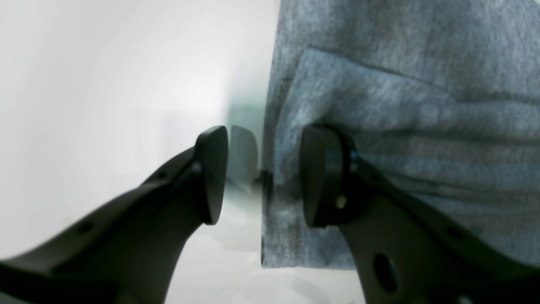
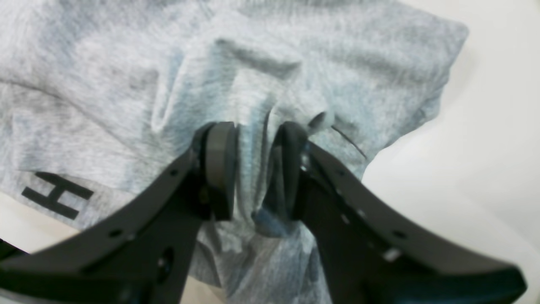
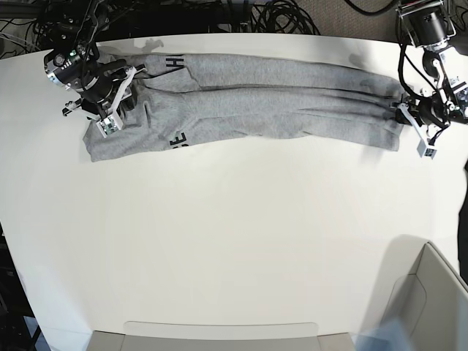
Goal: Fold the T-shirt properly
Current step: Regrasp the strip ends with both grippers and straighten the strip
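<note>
**Q:** Across the far side of the table, what lies there?

**A:** A grey T-shirt (image 3: 248,99), folded into a long narrow band. Its long axis runs side to side along the far edge of the white table (image 3: 234,241), parallel to that edge. Black block letters show near one end, in the base view and in the right wrist view.

**Q:** Where are the two arms?

**A:** One at each end of the band. The right gripper (image 2: 253,173) is at the lettered end, its jaws closed on a bunched ridge of cloth; folds are pinched between the two pads. The left gripper (image 1: 261,175) is at the opposite end. Its jaws stand apart. The shirt's edge runs between them, one pad lying against the cloth and the other out over bare table. It holds nothing.

**Q:** Which way does the shirt lie from each gripper?

**A:** Inward, toward the table's middle, from both. Each arm is near its own end only, so I judge the next fold needs both, and the left jaws would have to close on that edge first.

**Q:** What about the surface and the room?

**A:** The table is smooth, white and glossy; near the left gripper it mirrors the pad. Black cables (image 3: 278,18) lie tangled beyond the far edge. A pale bin or box (image 3: 420,307) sits at the near corner, well apart from the shirt.
</note>
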You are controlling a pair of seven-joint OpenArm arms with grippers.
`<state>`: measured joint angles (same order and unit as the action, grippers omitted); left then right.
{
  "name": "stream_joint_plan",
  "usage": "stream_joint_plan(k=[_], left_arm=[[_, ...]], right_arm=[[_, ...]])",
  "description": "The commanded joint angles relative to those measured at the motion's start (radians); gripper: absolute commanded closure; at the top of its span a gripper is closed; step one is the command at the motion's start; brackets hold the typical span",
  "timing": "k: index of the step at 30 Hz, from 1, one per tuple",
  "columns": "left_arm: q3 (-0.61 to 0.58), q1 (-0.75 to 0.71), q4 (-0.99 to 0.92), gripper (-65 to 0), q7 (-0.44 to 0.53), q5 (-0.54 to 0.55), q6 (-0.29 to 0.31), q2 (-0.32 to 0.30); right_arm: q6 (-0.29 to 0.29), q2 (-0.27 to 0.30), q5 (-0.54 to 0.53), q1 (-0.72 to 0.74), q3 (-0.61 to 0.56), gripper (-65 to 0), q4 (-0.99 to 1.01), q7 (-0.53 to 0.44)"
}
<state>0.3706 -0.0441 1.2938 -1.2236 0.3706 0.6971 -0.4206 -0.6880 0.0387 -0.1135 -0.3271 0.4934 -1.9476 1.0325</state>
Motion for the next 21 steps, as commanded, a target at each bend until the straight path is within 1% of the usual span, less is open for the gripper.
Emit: stream_joint_plan(k=[1, 4, 5, 7, 9, 12, 14, 18, 19, 21], left_arm=[[-0.029, -0.015, -0.049, -29.8, -0.026, -0.031, 0.001, 0.027], [-0.032, -0.015, -0.072, -29.8, -0.006, -0.028, 0.001, 0.029], [-0.034, -0.021, -0.072, -29.8, 0.008, -0.009, 0.001, 0.035], [-0.037, -0.026, -0.07, -29.8, 0.014, 0.06, 0.001, 0.038], [-0.057, -0.026, -0.073, -29.8, 0.012, 0.147, 0.001, 0.024], [-0.078, -0.049, -0.075, -29.6, 0.011, 0.235, 0.001, -0.001], [-0.092, -0.05, -0.075, -29.5, 0.011, 0.25, 0.001, -0.013], [-0.084, -0.046, -0.104, -29.4, -0.015, 0.25, 0.001, -0.014], [-0.083, -0.044, -0.121, -28.8, -0.025, 0.25, 0.001, -0.014], [-0.089, -0.043, -0.138, -25.6, -0.031, 0.25, 0.001, -0.014]], right_arm=[[-0.01, 0.003, -0.012, 0.004, 0.001, -19.3, -0.016, -0.011], [-0.01, 0.002, -0.012, 0.003, 0.001, -19.3, -0.016, -0.011], [-0.01, 0.002, -0.012, 0.003, 0.001, -19.3, -0.016, -0.011], [-0.01, 0.002, -0.012, -0.002, 0.001, -19.3, -0.016, -0.011], [-0.01, 0.002, -0.012, -0.002, 0.001, -19.3, -0.016, -0.011], [-0.01, 0.002, -0.012, -0.002, 0.001, -19.3, -0.016, -0.011], [-0.01, 0.002, -0.012, -0.002, 0.001, -19.3, -0.016, -0.011], [-0.01, 0.002, -0.012, -0.002, 0.001, -19.3, -0.016, -0.011], [-0.01, 0.002, -0.012, -0.002, 0.003, -19.3, -0.016, -0.011], [-0.01, 0.002, -0.012, -0.002, 0.004, -19.3, -0.016, -0.011]])
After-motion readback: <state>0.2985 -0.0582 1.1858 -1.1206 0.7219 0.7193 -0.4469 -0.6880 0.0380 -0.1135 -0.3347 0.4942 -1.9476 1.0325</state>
